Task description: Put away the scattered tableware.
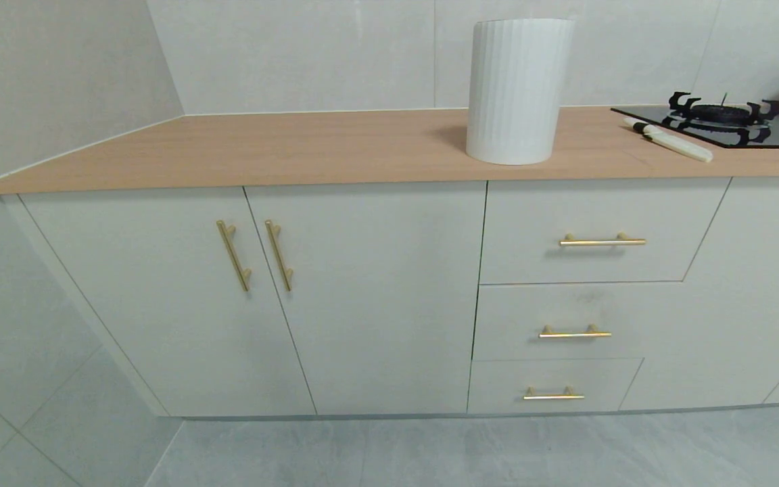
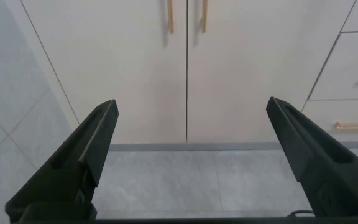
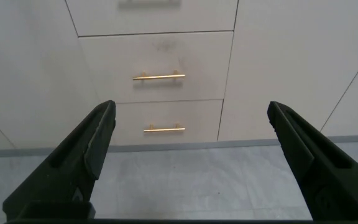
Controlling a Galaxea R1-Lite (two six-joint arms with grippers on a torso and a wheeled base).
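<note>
A white-handled knife [image 1: 670,140] lies on the wooden countertop [image 1: 261,145] at the right, beside the black stove. A tall white ribbed container [image 1: 516,91] stands upright on the counter left of the knife. My left gripper [image 2: 191,112] is open and empty, hanging low over the floor and facing the double cabinet doors [image 2: 187,62]. My right gripper [image 3: 191,115] is open and empty too, low before the drawers [image 3: 159,76].
A black gas stove [image 1: 734,122] sits at the counter's far right. Below the counter are two cabinet doors with gold handles [image 1: 254,253] and three drawers with gold handles [image 1: 602,241]. Grey tiled floor [image 1: 430,453] lies in front; a wall closes the left side.
</note>
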